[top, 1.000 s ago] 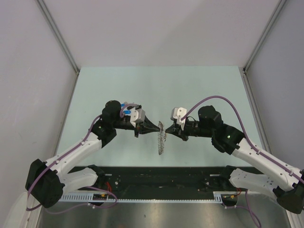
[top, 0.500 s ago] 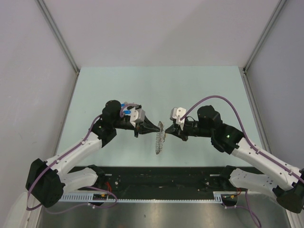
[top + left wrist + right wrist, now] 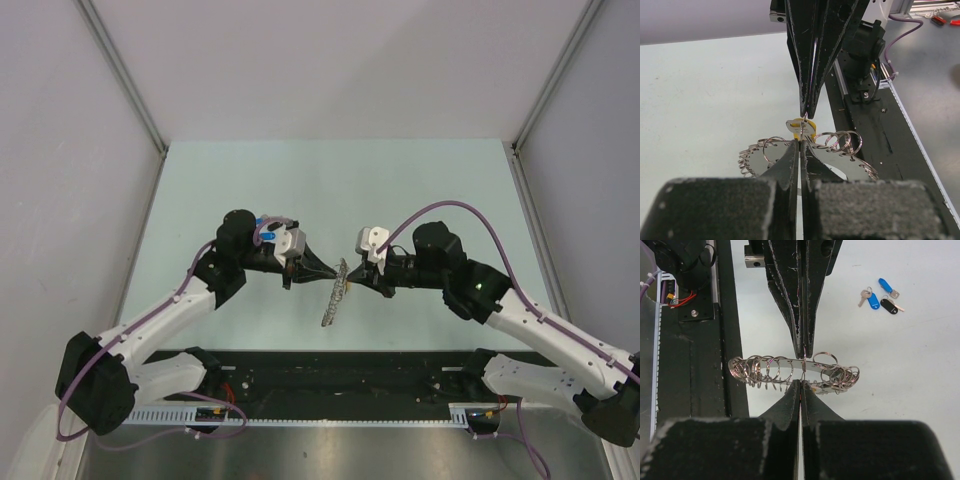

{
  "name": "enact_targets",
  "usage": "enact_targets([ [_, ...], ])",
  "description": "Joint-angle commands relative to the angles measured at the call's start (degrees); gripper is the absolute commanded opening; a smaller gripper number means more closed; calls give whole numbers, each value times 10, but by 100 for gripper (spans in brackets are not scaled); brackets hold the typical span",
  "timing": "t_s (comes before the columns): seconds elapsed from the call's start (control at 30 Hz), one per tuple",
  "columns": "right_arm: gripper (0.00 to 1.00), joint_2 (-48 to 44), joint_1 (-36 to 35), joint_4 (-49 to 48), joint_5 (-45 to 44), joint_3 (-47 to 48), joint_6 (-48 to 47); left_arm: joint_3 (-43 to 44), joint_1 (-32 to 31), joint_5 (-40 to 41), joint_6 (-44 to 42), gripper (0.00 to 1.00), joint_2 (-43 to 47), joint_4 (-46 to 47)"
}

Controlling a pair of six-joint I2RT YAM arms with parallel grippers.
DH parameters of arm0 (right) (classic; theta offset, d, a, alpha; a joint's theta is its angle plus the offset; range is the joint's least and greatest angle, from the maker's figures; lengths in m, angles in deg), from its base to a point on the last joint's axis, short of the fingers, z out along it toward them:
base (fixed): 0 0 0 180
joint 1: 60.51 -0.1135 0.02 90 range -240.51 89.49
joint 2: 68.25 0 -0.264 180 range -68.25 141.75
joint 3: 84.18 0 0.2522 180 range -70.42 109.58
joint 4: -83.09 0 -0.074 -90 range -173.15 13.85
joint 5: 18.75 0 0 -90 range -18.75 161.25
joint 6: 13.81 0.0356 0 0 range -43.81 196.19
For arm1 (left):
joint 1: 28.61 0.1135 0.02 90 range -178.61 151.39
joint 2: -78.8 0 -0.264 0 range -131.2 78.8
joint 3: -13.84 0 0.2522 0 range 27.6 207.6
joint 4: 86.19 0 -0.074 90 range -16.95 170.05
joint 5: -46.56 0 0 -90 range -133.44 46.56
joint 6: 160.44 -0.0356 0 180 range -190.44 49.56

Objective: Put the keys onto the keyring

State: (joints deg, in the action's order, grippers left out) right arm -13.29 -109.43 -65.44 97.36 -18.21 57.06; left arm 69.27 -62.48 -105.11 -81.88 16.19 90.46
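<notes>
The keyring, a silvery band hung with many small split rings, hangs in the air between the two grippers. It also shows in the left wrist view and the right wrist view. My left gripper is shut on the keyring's upper part. My right gripper is shut tip to tip against it, on a key with a yellow head. Two blue keys and a black key lie loose on the table beyond the left gripper.
A black rail runs along the table's near edge, just below the hanging keyring, with the arm bases and cables on it. Slanted enclosure walls bound the pale table on both sides.
The keyring has tilted, its lower end swinging left. My right gripper has stayed in place.
</notes>
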Motion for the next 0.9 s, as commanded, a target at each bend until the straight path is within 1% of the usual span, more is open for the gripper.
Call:
enact_targets([
  [0.0, 0, 3, -7, -29, 3, 32, 2, 32, -1, -24, -2, 0, 1, 15],
  [0.47, 0, 8, -11, -42, -7, 36, 16, 34, -8, -7, -15, 0, 6, 0],
  [0.87, 0, 16, -13, -44, 1, 40, 14, 36, -17, -21, -17, 0, 3, -4],
])
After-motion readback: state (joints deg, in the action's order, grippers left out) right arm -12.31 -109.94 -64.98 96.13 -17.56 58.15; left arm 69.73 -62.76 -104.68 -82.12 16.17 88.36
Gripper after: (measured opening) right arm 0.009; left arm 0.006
